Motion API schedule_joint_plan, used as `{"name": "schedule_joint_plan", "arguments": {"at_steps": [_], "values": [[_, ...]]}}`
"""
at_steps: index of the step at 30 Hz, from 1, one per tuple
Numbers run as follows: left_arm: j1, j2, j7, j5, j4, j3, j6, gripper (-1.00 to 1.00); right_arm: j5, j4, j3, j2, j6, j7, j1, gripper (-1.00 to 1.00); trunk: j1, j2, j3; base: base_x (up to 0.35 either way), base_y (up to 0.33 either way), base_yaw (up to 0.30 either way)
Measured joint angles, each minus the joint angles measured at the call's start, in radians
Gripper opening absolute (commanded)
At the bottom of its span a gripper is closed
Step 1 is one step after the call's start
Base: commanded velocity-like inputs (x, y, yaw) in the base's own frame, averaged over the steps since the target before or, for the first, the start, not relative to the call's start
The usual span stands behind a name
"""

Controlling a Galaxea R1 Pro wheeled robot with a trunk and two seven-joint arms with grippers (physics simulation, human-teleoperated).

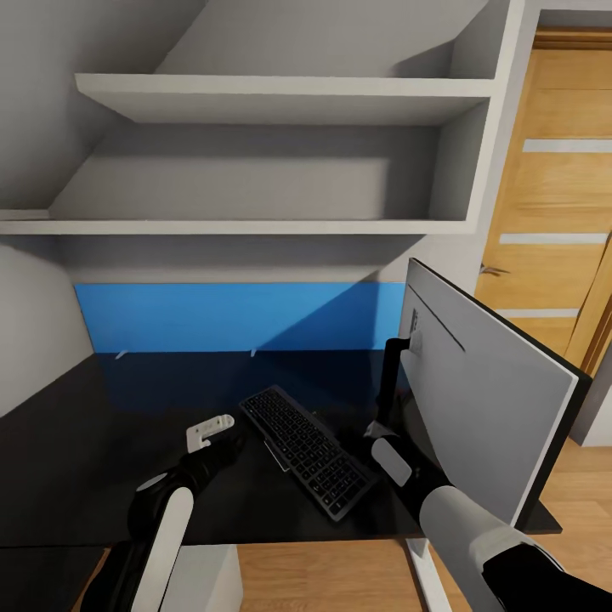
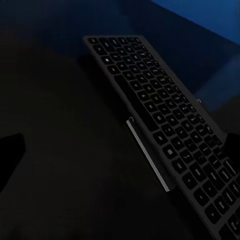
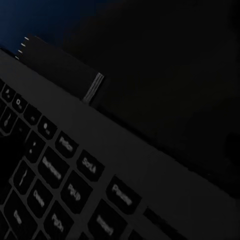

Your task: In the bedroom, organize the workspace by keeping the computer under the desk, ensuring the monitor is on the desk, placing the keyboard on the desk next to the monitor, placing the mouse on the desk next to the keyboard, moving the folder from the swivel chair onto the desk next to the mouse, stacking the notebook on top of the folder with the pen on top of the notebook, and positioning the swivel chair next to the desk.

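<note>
head view / desk: glossy black desk (image 1: 76, 442) fills lower half of frame, blue back panel (image 1: 229, 316) across the middle, white shelves (image 1: 272, 98) above, wood door (image 1: 552, 195) at right edge.
head view / keyboard: keyboard (image 1: 308, 449) lies on top of a notebook on the desk, lower centre, running diagonally from upper left to lower right.
head view / monitor: monitor (image 1: 489, 416) on the desk at right, grey back toward us, turned edge-on and angled; black stand (image 1: 389, 382) just right of the keyboard's far end.
head view / left pincer: left pincer (image 1: 209, 432) lower left of centre, just left of the keyboard, black fingers apart, nothing in them.
head view / right arm: right forearm (image 1: 463, 518) comes in from lower right; wrist sits between keyboard and monitor; the pincer tips are hidden, cannot tell apart or together.
left wrist view / keyboard: keyboard (image 2: 170, 125) seen close, diagonal across the frame, the notebook's pale page edge sticking out from under its near edge; dark desk surface all around.
right wrist view / keyboard: keys (image 3: 55, 185) very close, lower left of frame; part of the notebook sticking out from under the keyboard's rim; the rest is dark; dark fingertips at the left and right edges, wide apart.
step in hand: probably settling the keyboard beside the monitor; both arms flank it.
next move: likely square the keyboard to the desk's front edge, then clear both arms; mouse, folder, notebook and pen steps look not yet done.
risk: right arm sits near the monitor stand, a nudge could turn the screen.
</note>
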Motion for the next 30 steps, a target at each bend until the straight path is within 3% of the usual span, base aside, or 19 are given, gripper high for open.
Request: {"name": "schedule_joint_plan", "arguments": {"at_steps": [8,30], "values": [[0.000,0.000,0.000,0.000,0.010,-0.002,-0.001,1.00,-0.029,-0.003,0.002,0.001,0.007,0.001,0.000,1.00,0.000,0.000,0.000,0.000,0.000,0.000],[0.000,0.000,0.000,0.000,0.018,-0.014,-0.001,1.00,-0.031,-0.003,0.003,0.004,0.007,0.001,0.000,1.00,0.000,0.000,0.000,0.000,0.000,0.000]]}}
